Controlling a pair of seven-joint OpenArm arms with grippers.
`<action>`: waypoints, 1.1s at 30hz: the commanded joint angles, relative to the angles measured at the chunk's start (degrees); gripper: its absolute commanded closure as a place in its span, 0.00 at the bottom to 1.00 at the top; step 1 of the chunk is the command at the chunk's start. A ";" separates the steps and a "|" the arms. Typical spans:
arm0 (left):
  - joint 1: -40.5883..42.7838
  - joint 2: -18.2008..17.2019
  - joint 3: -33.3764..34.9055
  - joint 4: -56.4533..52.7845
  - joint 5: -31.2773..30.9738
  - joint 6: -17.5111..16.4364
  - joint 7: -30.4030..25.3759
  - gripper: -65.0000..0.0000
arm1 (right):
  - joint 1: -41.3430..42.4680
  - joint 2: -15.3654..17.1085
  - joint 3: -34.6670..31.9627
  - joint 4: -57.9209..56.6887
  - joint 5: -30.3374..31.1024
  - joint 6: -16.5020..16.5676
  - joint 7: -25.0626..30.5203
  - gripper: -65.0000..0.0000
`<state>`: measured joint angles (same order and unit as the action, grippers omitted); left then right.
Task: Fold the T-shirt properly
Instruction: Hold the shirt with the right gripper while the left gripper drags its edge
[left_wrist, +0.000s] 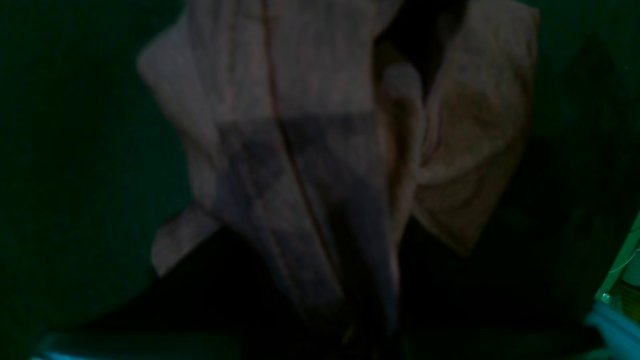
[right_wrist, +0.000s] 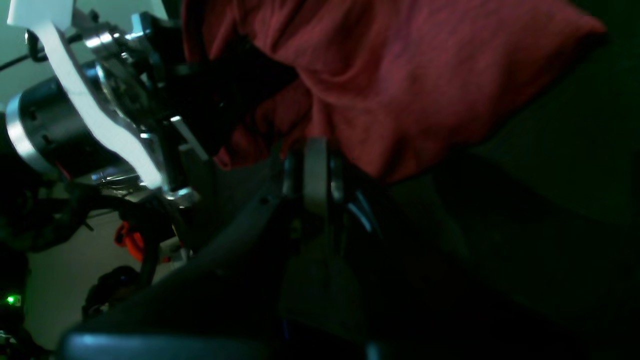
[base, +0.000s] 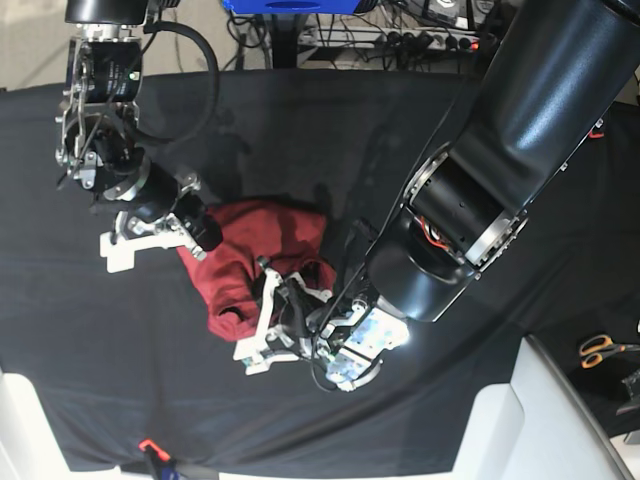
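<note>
T-shirt (base: 255, 265) lies bunched mid-table on the black cloth (base: 450, 130). My left gripper (base: 268, 320) sits at its 5 o'clock edge, the right gripper (base: 190, 235) at 9 o'clock; I cannot tell whether either pair of fingers pinches fabric.

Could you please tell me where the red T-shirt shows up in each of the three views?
Left wrist: T-shirt hangs centre, dim and washed out.
Right wrist: T-shirt fills the upper middle.
Base: T-shirt bunched at centre-left, between both arms.
Shared landmark: black table covering.
</note>
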<state>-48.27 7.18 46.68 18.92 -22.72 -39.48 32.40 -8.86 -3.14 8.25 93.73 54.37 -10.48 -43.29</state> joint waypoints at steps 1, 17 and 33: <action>-1.97 0.51 1.37 0.99 -0.80 -0.52 -0.89 1.00 | 0.82 0.10 0.23 0.90 0.97 0.77 0.25 0.98; -1.71 0.51 10.34 3.28 -0.97 -0.52 -2.82 1.00 | 0.12 0.19 0.32 0.90 0.97 0.77 0.08 0.98; -4.61 0.42 10.51 3.28 -0.88 -0.52 -2.91 0.40 | -0.06 0.19 0.14 0.90 1.15 0.85 0.08 0.98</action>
<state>-50.61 7.16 57.36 21.39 -22.92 -39.64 30.39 -9.45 -3.01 8.40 93.73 54.41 -10.46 -43.53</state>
